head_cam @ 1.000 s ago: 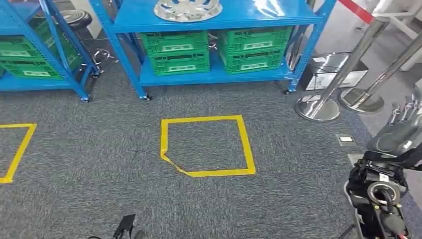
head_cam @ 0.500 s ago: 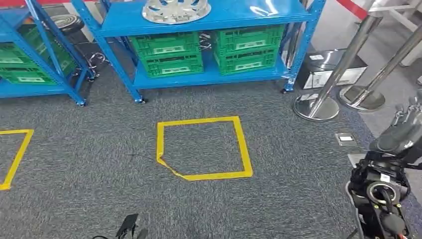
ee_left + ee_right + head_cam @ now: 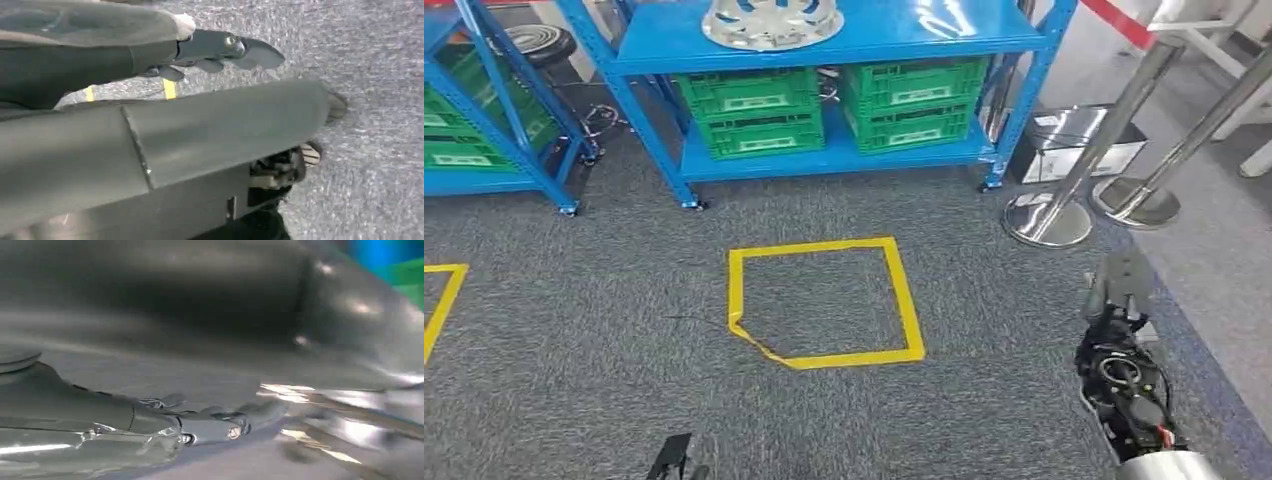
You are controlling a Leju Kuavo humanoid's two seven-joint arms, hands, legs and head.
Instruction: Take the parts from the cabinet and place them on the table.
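A silver dished wheel-cover part (image 3: 771, 22) lies on the upper shelf of the blue cabinet (image 3: 924, 25) ahead of me. Two stacks of green crates (image 3: 749, 110) sit on the shelf below it. My right hand (image 3: 1117, 285) hangs low at the right over the carpet, far from the cabinet. In the right wrist view, which is blurred, its fingers (image 3: 210, 421) are stretched out with nothing in them. My left hand (image 3: 674, 458) peeks in at the bottom edge. Its fingers (image 3: 220, 50) lie straight and empty above the carpet.
A yellow tape square (image 3: 824, 300) marks the grey carpet between me and the cabinet. A second blue rack (image 3: 494, 180) with green crates stands at the left. Two chrome barrier posts (image 3: 1049, 215) and a grey box (image 3: 1074, 140) stand at the right.
The camera has shifted, so the whole scene has slid left. My right arm has shifted slightly left, and its hand points forward over the carpet.
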